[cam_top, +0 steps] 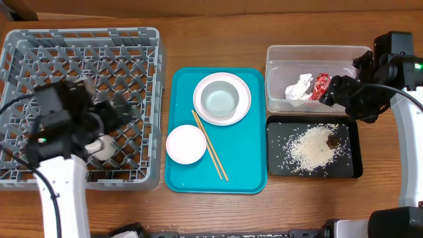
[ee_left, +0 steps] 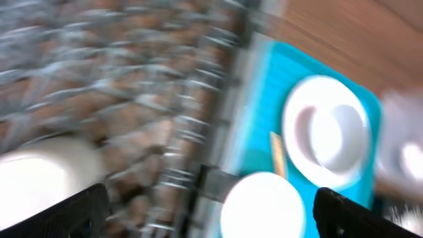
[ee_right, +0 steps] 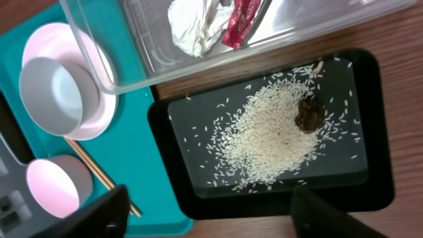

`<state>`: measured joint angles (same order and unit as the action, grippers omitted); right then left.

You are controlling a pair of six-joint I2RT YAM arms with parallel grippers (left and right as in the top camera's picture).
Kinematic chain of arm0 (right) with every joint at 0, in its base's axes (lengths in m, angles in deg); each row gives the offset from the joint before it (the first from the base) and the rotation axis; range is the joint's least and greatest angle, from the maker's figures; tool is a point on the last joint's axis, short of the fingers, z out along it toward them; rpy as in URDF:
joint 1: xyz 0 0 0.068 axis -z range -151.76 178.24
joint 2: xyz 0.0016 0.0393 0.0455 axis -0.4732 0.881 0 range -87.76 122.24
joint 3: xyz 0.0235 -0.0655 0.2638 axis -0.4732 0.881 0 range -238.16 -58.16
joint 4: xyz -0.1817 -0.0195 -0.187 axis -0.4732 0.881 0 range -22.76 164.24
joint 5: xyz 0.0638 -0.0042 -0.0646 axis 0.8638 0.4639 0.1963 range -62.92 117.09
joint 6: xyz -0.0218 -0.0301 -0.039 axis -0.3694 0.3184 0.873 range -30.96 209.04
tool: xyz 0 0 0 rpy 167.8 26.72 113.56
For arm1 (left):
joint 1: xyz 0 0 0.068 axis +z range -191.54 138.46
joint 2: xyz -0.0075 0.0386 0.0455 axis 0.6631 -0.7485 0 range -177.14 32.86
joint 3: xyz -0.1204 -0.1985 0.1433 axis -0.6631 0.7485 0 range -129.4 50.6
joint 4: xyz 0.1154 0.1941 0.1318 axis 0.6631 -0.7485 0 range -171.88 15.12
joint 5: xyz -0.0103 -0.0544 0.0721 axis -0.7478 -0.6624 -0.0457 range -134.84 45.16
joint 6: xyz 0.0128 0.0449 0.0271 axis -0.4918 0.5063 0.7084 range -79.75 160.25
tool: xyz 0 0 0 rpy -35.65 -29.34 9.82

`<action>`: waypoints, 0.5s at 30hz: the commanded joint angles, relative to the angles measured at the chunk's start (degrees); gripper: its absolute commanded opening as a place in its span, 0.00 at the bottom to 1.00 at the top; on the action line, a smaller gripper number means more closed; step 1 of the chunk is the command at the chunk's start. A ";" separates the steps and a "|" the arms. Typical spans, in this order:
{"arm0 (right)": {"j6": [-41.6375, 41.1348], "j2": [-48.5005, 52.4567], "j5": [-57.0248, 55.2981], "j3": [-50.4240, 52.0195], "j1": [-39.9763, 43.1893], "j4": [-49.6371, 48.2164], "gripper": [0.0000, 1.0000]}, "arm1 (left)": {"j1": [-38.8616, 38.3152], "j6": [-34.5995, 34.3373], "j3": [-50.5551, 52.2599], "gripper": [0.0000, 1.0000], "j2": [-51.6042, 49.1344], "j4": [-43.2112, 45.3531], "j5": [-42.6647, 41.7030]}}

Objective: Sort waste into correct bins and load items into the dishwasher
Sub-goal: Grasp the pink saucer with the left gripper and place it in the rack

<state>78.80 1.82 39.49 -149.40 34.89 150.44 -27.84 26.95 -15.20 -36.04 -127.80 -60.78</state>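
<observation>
The grey dish rack (cam_top: 139, 46) stands at the left, with a small white cup (cam_top: 100, 147) in it. My left gripper (cam_top: 119, 111) hovers over the rack, open and empty; its view is blurred and shows the cup (ee_left: 39, 177) and the pink bowl (ee_left: 263, 206). The white plate (cam_top: 243, 86) holds the grey bowl (cam_top: 219, 99). The pink bowl (cam_top: 186, 144) and the chopsticks (cam_top: 210, 147) lie beside it. The clear tub (cam_top: 317, 54) holds the tissue (cam_top: 299, 87) and the red wrapper (cam_top: 321, 84). The black tray (cam_top: 277, 132) holds rice (cam_top: 310, 151) and the brown scrap (cam_top: 332, 141). My right gripper (cam_top: 336, 92) is open and empty above the tub and the black tray (ee_right: 370, 79).
The plate, bowls and chopsticks rest on a teal tray (cam_top: 244, 165) between the rack and the bins. The tub and black tray sit close together at the right. The table is bare wood around them.
</observation>
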 commanded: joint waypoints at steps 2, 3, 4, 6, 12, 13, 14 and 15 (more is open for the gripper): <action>0.22 -0.48 -0.33 -1.46 -0.20 -0.11 0.83 | -15.30 1.07 -0.22 1.00 -0.90 -0.13 3.56; 0.22 -0.48 -0.33 -1.46 -0.20 -0.11 0.84 | -18.82 1.07 -0.02 0.99 -1.73 -0.07 4.61; 0.22 -0.48 -0.33 -1.46 -0.20 -0.09 0.84 | -21.33 1.07 0.09 1.00 -2.45 0.02 5.35; 0.22 -0.48 -0.33 -1.46 -0.20 -0.11 0.84 | -27.47 1.05 0.15 1.00 -5.11 0.20 7.43; 0.22 -0.48 -0.33 -1.46 -0.20 0.11 0.84 | -40.24 0.83 0.15 0.95 -16.81 0.50 13.14; 0.22 -0.48 -0.33 -1.46 -0.20 0.13 0.84 | -41.46 0.66 0.15 0.91 -19.12 0.61 13.18; 0.22 -0.48 -0.33 -1.46 -0.20 0.11 0.84 | -42.25 0.15 0.15 0.85 -21.14 0.70 13.18; 0.22 -0.48 -0.33 -1.46 -0.20 0.11 0.84 | -42.75 -0.52 0.15 0.81 -22.77 0.72 13.18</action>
<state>78.77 1.82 39.51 -149.40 34.89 150.68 -68.41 27.00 -15.26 -53.72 -127.15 -50.79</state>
